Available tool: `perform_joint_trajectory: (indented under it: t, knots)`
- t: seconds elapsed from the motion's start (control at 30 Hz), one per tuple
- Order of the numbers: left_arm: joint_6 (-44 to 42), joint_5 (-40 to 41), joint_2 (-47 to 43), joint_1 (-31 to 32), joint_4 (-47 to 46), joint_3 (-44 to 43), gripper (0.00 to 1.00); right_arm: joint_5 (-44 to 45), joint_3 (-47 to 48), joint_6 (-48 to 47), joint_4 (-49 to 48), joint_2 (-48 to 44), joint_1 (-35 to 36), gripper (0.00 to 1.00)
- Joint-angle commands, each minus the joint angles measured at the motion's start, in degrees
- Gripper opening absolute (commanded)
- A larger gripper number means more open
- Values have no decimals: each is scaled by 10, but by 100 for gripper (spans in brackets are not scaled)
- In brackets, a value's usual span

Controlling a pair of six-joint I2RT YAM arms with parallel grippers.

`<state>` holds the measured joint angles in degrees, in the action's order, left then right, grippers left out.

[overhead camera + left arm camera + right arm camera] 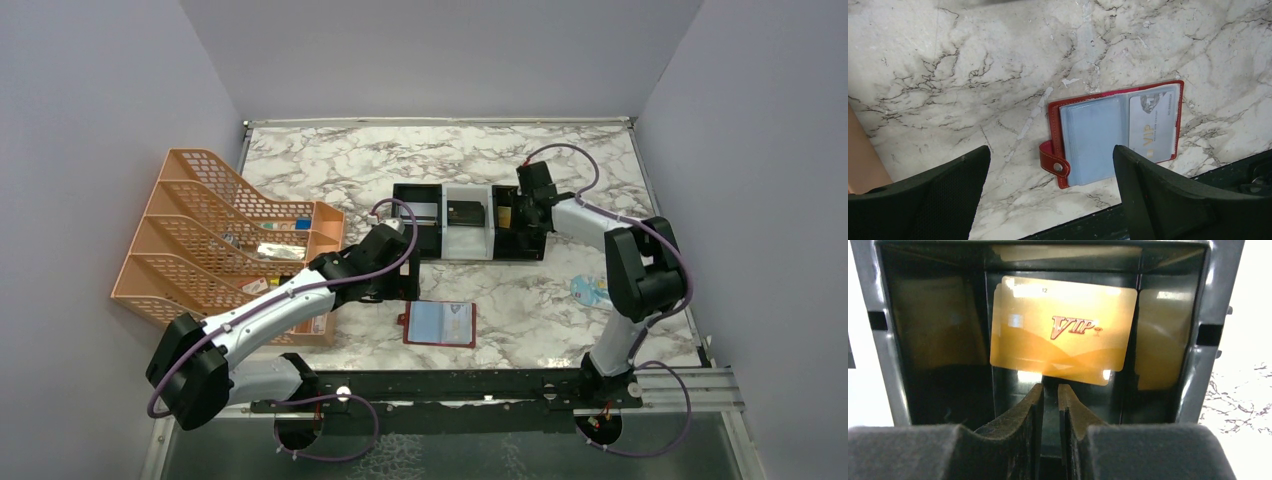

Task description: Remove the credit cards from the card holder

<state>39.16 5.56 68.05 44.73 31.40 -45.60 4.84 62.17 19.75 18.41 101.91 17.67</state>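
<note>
The task looks mostly done, with at least one card left to pull. The holder (pixel 438 323) lies open and flat on the marble, on the arm-base side of the tray (pixel 470 247) and well apart from it. In the left wrist view a white card (pixel 1152 125) sits in its right-hand sleeve. The other pale blue panel looks empty, though sleeves beneath it cannot be seen. At least three cards are already in the tray. A gold card (pixel 1063 330) lies flat on the floor of the tray's right black compartment, and an offset edge shows a second one under it. A black card (pixel 466 212) rests in the tray's white middle compartment. What the tray's left compartment holds is not clear. The right gripper (pixel 1050 392) hangs over the tray's right compartment just short of the gold card, its fingers drawn almost together with only a slit between them and nothing in it. The left gripper (pixel 1050 155) hovers on the near side of the tray, looking down at the holder with its fingers spread wide and empty. Judging by that, the white card is the next one to come out.
</note>
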Motion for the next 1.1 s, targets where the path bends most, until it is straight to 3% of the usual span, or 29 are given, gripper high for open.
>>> perform_joint_trajectory:
  t: [0.0,0.3,0.63,0.83,0.97,1.07]
  knots:
    - [7,6,5,-3,-6,-12,95,44,28,-16,-16,21,1,18]
    - [8,7,4,-3,-5,-14,95,78,33,-24,-36,59,11,18]
    - [17,5,3,-3,-4,-11,95,103,11,-27,-78,7,24,22]
    - [21,4,5,-3,-6,-6,95,38,-67,2,-134,-127,27,26]
    - [16,-22,6,-2,-18,-8,94,40,-126,38,-134,-218,27,36]
    - [14,-53,0,-2,-47,2,93,-48,-168,56,-146,-286,27,41]
